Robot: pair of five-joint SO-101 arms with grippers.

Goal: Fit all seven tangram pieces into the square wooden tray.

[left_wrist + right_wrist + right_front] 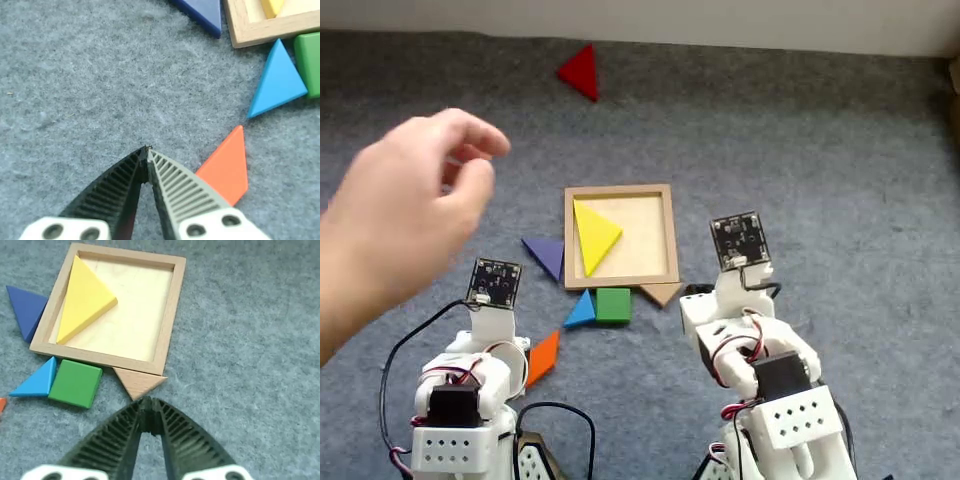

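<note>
One yellow triangle lies in the tray; likely next, the tan triangle waits just ahead of the right gripper, the orange piece beside the left gripper, both pinched shut and empty.

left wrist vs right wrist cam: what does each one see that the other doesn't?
Left wrist, not right: the left gripper, fingers shut, over bare carpet.
Right wrist, not left: the right gripper, fingers shut, and the tan triangle against the wooden tray's outer edge.
Both: the tray, yellow triangle inside it, dark blue triangle, light blue triangle, green square, orange piece (a sliver at the right wrist frame's edge).
</note>
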